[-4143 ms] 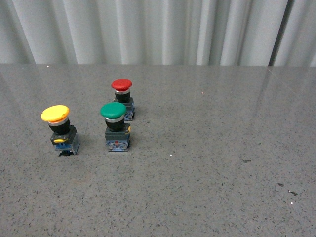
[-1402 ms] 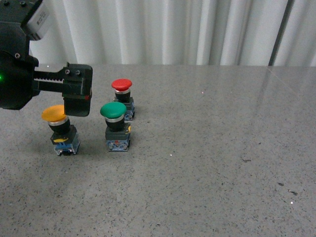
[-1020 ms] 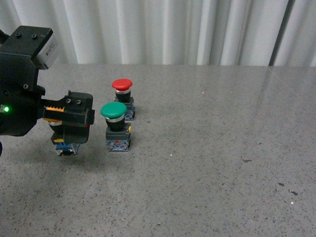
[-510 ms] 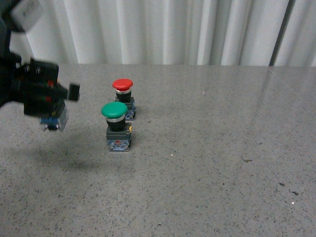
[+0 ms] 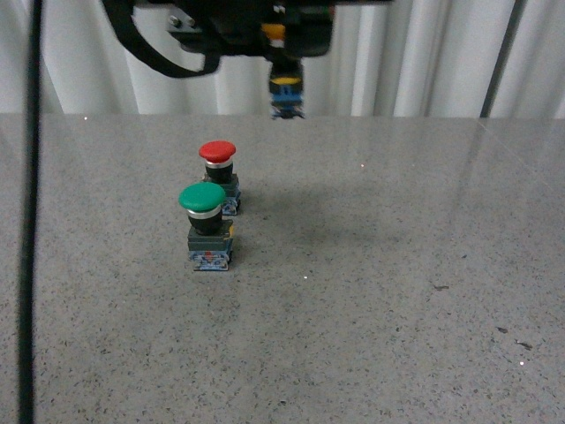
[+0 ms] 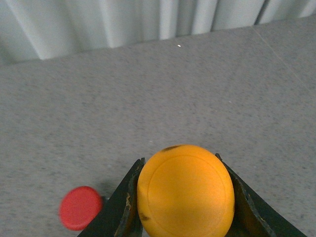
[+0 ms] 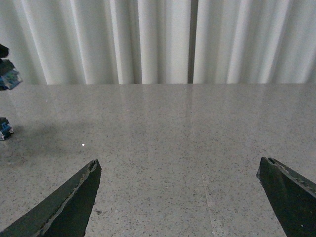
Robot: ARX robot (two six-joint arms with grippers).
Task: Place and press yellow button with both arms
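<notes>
The yellow button [image 5: 286, 89] hangs high above the table, behind and to the right of the red one, with my left gripper [image 5: 284, 46] shut on it. Only its blue-grey block body and a yellow tab show below the black arm. In the left wrist view its round yellow cap [image 6: 185, 192] fills the space between the two black fingers [image 6: 123, 207] of the left gripper [image 6: 178, 159]. My right gripper [image 7: 182, 197] is open over bare table with nothing between its fingers, and it does not show in the front view.
A red-capped button [image 5: 218, 165] stands on the grey speckled table [image 5: 397, 265], with a green-capped button [image 5: 205, 216] just in front of it. The red cap [image 6: 79, 207] also shows in the left wrist view. A black cable [image 5: 29, 221] hangs at the left. White curtains close the back.
My left gripper closed on the yellow button at the table's left, then lifted it up and to the right. The red and green buttons have stayed put.
</notes>
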